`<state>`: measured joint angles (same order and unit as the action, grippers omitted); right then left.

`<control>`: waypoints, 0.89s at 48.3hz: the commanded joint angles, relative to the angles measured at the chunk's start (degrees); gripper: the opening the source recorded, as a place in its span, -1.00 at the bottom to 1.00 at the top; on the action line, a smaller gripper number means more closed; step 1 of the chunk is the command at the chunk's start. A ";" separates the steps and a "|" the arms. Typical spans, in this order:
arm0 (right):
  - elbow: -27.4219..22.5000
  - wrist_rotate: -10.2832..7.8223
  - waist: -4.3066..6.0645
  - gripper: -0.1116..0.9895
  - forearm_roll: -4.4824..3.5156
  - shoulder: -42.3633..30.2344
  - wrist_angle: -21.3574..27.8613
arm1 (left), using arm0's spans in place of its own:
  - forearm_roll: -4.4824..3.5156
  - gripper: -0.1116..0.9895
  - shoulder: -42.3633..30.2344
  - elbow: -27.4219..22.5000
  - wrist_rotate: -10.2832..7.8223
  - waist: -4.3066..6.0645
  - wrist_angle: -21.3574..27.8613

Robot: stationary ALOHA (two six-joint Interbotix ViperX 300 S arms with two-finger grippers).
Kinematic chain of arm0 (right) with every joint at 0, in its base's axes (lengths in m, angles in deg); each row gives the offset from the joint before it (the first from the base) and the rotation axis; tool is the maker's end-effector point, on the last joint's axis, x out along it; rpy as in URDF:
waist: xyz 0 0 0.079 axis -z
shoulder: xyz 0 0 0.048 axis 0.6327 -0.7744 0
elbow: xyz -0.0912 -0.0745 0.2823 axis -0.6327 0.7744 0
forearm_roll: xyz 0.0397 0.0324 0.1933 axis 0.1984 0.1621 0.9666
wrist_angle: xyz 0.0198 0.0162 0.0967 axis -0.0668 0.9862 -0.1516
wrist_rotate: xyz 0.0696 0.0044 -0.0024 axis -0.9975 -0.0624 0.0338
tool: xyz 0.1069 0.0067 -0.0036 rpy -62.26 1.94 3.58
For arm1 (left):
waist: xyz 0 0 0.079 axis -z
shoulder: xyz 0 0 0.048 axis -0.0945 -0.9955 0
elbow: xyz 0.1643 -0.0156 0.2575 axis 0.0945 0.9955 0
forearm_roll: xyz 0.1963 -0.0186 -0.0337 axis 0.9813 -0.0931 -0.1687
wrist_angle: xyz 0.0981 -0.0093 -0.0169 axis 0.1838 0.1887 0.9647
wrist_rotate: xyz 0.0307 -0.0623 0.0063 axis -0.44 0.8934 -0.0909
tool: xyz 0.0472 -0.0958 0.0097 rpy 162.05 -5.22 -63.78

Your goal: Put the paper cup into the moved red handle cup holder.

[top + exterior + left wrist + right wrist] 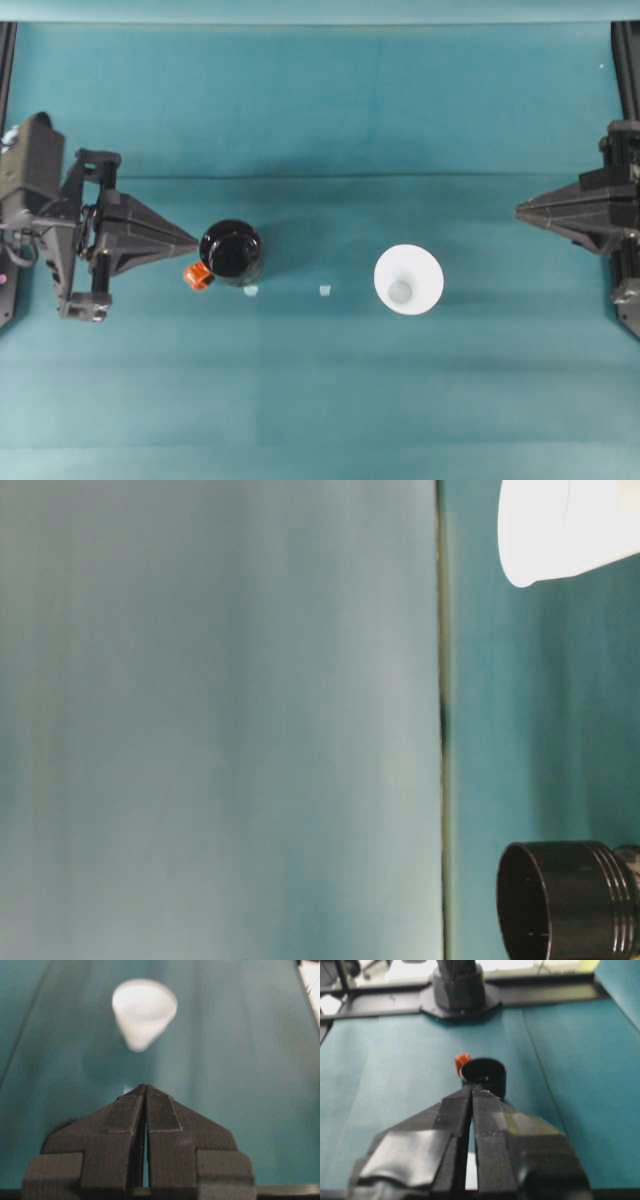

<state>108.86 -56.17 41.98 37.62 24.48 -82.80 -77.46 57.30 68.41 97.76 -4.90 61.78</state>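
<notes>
The paper cup [408,280] is seen upright on the teal table [320,400], right of centre, mouth up, nothing inside. The red handle cup holder [231,252] stands well apart to its left, its hollow unfilled, the orange-red stub [197,274] turned toward the near-left. The left gripper [196,241] is pressed closed, tips just beside the holder. The right gripper [520,211] is held closed near the right edge. Open cloth is left between cup and holder.

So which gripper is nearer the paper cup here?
The right gripper, though still well off to the paper cup's right. The left gripper sits beyond the red handle cup holder, farther away.
</notes>
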 commanded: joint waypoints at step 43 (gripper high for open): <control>-2.64 -3.96 -0.09 -0.94 0.18 -4.75 2.99 | 0.18 -0.78 -18.19 -18.90 11.95 2.11 41.22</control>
<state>107.54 -59.68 41.98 37.62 20.17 -79.73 -77.46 39.10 50.83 109.63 -3.05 102.74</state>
